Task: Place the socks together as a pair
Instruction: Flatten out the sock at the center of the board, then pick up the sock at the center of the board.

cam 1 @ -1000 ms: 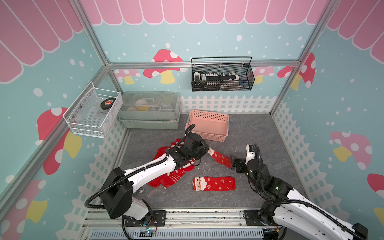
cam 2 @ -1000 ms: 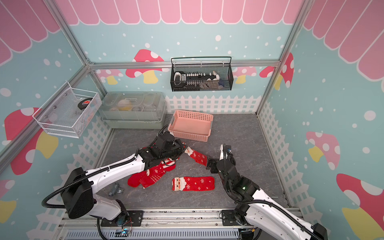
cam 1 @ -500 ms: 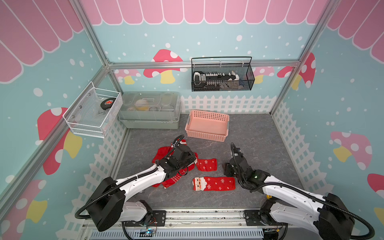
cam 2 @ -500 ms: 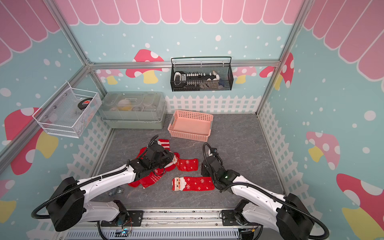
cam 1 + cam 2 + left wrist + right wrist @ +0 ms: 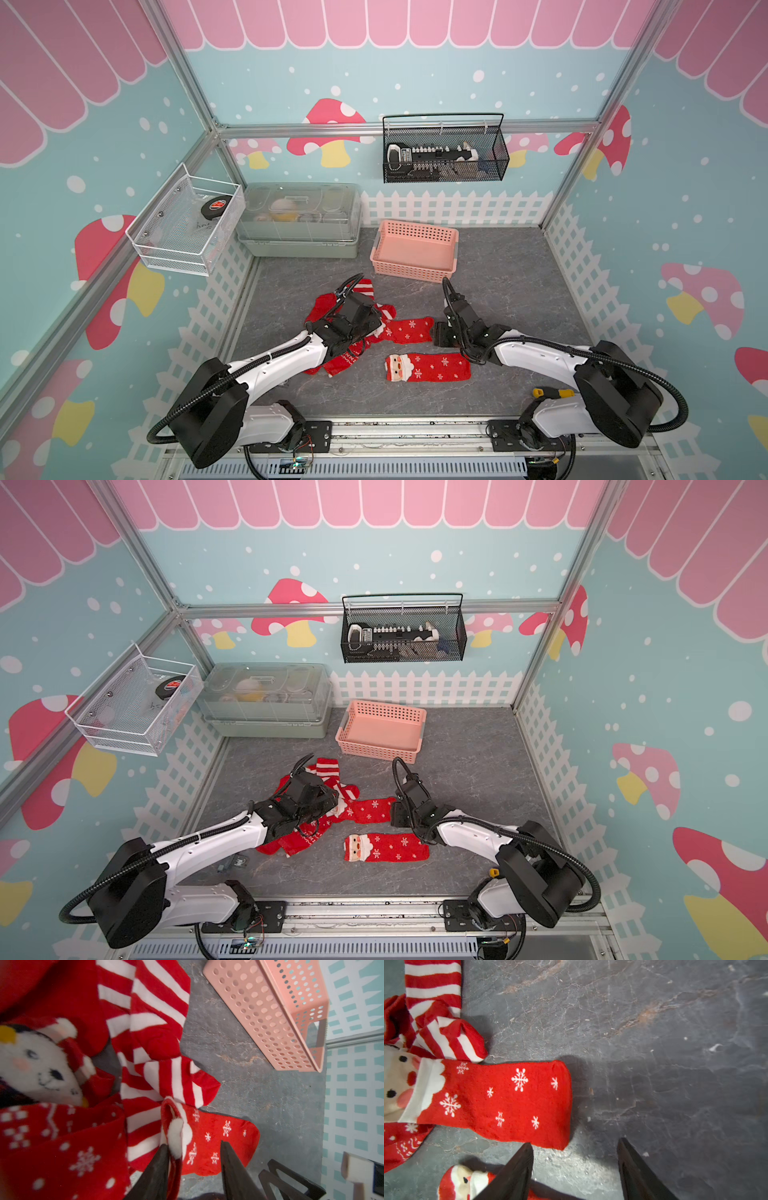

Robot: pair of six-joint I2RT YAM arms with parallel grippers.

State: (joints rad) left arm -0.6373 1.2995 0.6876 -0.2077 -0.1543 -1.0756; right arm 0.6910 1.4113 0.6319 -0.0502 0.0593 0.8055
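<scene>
The snowflake sock [image 5: 409, 330] lies flat on the grey bench [image 5: 498, 282], between my two arms. Its Santa-face end touches the heap of striped socks [image 5: 365, 291] and its plain red end is toward my right side. In front of it, a little apart, lies the second Santa sock [image 5: 428, 368], also flat. My left fingers [image 5: 374, 326] are at the Santa-face end. In the left wrist view they stand parted; the white trim of the sock lies against one of them and the red cloth lies between them, not squeezed. My left arm [image 5: 282, 361] is stretched low from the front-left, passing over the heap, with the wrist turned toward the right. My right fingers [image 5: 440, 336] are parted too and hold nothing. They point down at bare bench just beside the plain end of the snowflake sock, not touching it. My right arm [image 5: 536, 353] reaches low from the front-right, bent at the elbow, with the wrist toward the left. The pink basket [image 5: 415, 249] stands behind the socks.
</scene>
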